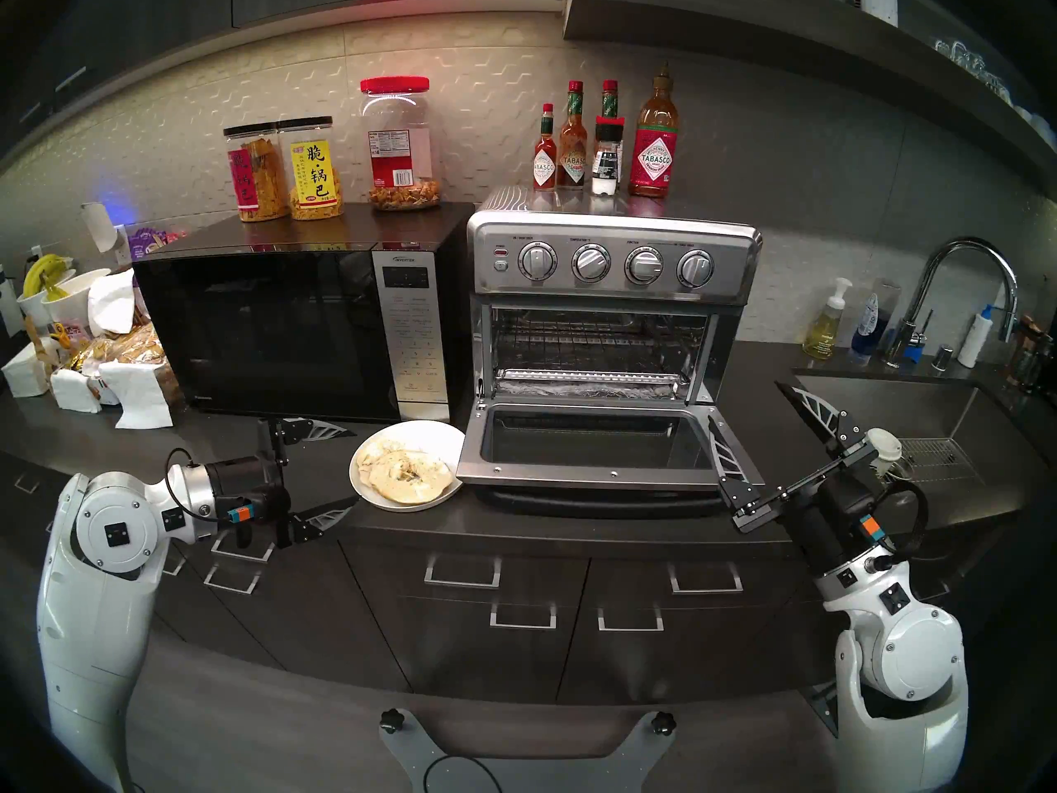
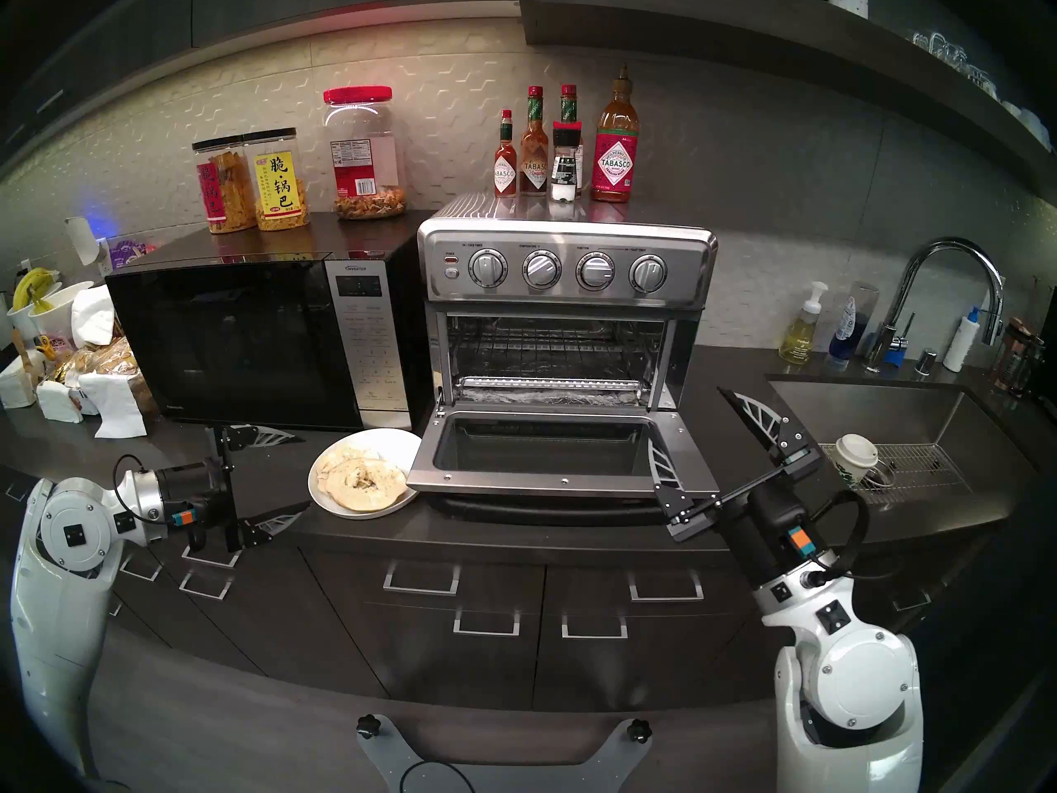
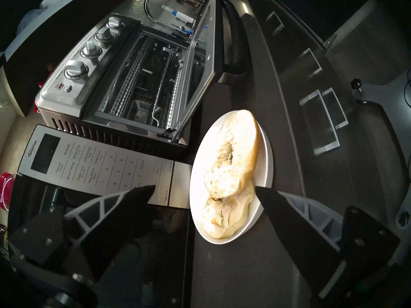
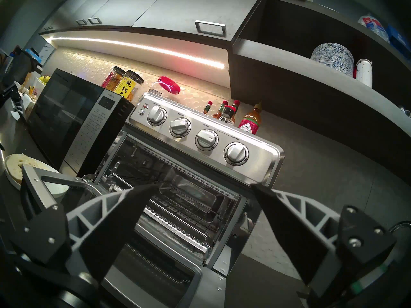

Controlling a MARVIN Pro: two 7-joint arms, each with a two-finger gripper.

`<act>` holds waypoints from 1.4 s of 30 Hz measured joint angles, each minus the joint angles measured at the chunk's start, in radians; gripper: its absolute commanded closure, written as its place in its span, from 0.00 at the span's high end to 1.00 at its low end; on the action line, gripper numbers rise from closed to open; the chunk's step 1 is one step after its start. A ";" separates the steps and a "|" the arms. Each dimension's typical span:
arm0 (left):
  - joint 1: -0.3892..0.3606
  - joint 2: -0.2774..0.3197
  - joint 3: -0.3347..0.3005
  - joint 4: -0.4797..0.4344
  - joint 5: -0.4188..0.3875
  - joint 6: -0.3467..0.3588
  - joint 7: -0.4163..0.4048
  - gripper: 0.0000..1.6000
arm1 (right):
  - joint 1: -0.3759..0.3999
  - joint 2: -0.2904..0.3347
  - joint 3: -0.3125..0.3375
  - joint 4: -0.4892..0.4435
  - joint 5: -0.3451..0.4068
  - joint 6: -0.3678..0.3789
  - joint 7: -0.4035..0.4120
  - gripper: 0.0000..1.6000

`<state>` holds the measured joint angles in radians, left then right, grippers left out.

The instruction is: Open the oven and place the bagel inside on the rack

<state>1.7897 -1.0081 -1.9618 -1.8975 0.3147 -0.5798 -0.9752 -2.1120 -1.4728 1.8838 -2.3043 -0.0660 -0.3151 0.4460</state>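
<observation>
The stainless-steel oven (image 1: 615, 259) stands on the counter with its glass door (image 1: 583, 443) dropped flat open. Its wire rack (image 1: 595, 340) is bare, above a foil-lined tray (image 1: 589, 382). Two bagel halves (image 1: 406, 471) lie cut face up and overlapping on a white plate (image 1: 366, 491) just left of the door. My left gripper (image 1: 343, 467) is open at the plate's left rim; in the left wrist view the bagel (image 3: 233, 158) lies just past its fingertips. My right gripper (image 1: 743, 401) hovers open and empty at the door's right corner, facing the rack (image 4: 189, 200).
A black microwave (image 1: 269, 328) stands left of the oven, behind the plate, with snack jars (image 1: 312, 168) on top. Sauce bottles (image 1: 652, 139) stand on the oven. A sink (image 1: 915, 425) with a paper cup (image 2: 855, 460) lies right. Bread bags and bowls (image 1: 114, 351) crowd the far left.
</observation>
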 measured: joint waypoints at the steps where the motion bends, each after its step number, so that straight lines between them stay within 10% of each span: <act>1: -0.003 0.000 0.003 0.003 0.001 0.000 0.001 1.00 | 0.000 0.000 0.000 0.000 0.000 0.000 0.000 1.00; 42: -0.130 0.025 0.080 0.114 0.055 -0.016 0.009 1.00 | 0.000 0.000 0.000 0.000 0.000 0.000 0.000 1.00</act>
<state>1.6598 -0.9832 -1.8819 -1.7833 0.3700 -0.5958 -0.9660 -2.1121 -1.4728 1.8838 -2.3046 -0.0660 -0.3151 0.4461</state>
